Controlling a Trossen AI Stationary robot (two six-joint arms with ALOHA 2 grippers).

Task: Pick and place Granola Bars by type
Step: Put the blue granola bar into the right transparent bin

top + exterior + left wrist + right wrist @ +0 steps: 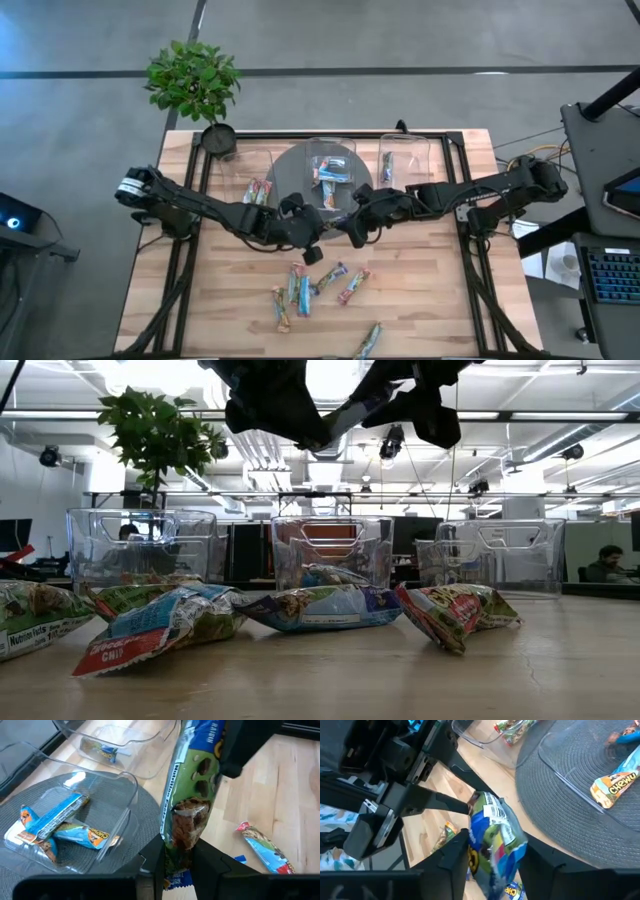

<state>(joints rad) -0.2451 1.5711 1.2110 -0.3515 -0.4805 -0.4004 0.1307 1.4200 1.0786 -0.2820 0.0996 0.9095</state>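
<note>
Fingers of both grippers are on one granola bar, held in the air above the middle of the worktop, just near of the middle bin. The left gripper is clamped on one end of the bar. The right gripper has its fingers around the other end, and whether they are fully pressed on the wrapper cannot be told.

Risks, as judged: with two grips on one bar, the wrapper may be torn or stretched if the arms pull apart. The bar may be dropped onto the worktop if the left fingers are released before the right grip is firm. The wrapper is glossy and crinkled, so a slip from an end pinch is possible. The two wrists are very close, so a knock between them is likely on any careless move. A wrong bin may also be chosen: the middle bin holds blue and orange bars, while this bar is green and blue.

The bar's long axis is seen running between the two grippers, one end at each. In the left wrist view it points away from the left fingers toward the right gripper. Its exact tilt cannot be told. Other bars lie loose on the near part of the worktop.
</note>
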